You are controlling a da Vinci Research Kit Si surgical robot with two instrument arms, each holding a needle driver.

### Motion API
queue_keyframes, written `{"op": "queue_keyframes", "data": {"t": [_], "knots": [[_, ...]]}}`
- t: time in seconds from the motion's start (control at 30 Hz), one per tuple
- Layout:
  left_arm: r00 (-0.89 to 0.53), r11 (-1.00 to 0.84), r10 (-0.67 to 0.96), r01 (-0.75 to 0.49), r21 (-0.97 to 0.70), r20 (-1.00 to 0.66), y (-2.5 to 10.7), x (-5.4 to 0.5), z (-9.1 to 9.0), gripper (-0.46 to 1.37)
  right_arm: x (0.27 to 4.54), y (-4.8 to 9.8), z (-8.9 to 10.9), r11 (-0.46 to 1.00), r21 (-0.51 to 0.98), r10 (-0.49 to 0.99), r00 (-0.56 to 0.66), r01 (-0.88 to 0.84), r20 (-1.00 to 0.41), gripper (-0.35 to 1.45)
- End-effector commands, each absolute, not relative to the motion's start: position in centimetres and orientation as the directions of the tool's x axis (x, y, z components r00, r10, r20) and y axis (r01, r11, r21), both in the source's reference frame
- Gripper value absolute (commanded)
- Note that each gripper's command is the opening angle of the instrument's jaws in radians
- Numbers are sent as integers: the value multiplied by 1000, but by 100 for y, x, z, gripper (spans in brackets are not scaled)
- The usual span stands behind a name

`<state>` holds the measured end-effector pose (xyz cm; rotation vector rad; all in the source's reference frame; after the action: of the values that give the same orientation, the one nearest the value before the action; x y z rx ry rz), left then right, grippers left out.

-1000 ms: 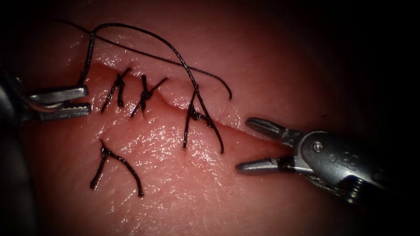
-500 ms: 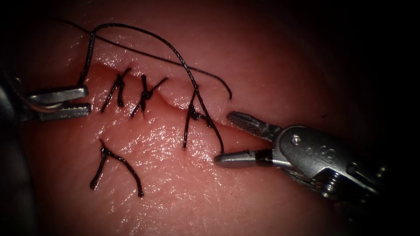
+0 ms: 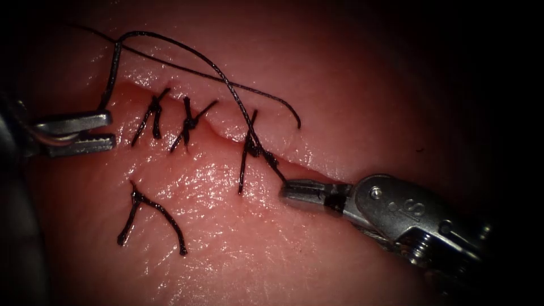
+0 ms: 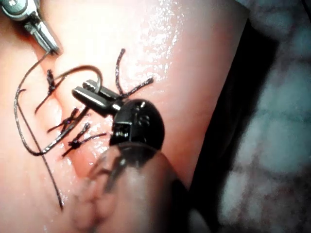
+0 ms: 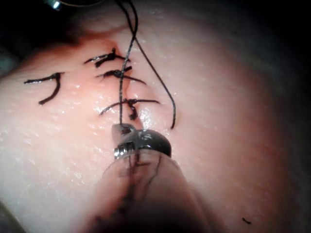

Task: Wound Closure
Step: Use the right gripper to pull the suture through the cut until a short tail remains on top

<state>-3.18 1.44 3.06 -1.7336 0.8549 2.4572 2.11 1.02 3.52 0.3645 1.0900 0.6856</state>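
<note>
The left tool (image 3: 105, 131) sits at the far left end of the cut (image 3: 226, 133), its two jaws only slightly parted, one above the other. A dark thread (image 3: 170, 42) rises from beside its upper jaw, but the spot where they meet is too dark to say whether the jaws pinch it or it merely passes behind them. In the left wrist view the same tool (image 4: 87, 92) lies over the stitches with thread curling around its tip, and there too the contact is hard to make out.

From that tool the thread arches up over the tissue (image 3: 238, 249) and comes down over the third knot (image 3: 252, 148), the one furthest right along the cut. Left of it are two tied stitches (image 3: 170, 119) across the cut, and below the cut a loose cut piece of thread (image 3: 150, 212) lies on the surface.

Just right of the third knot, the right tool (image 3: 289, 191) has its jaws closed flat together on the long thread arching over from the left tool. In the right wrist view the tool (image 5: 121, 130) meets the thread right at its tip, the jaws mostly hidden behind its own wrist.

I cannot pick out a needle anywhere; the thread's far ends run into the dark.
</note>
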Motion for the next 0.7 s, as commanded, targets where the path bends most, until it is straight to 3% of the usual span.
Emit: {"op": "queue_keyframes", "data": {"t": [0.03, 0.7], "knots": [[-385, -853, -291, -311, 420, -876, 143, -318, 305, -35, 212, 100, 349, 742, 589, 669, 297, -320, -682, -35], [-336, -881, -304, -256, 397, -892, 116, -312, 277, -35, 256, 36, 264, 744, 652, 657, 338, -144, -674, -35]]}}
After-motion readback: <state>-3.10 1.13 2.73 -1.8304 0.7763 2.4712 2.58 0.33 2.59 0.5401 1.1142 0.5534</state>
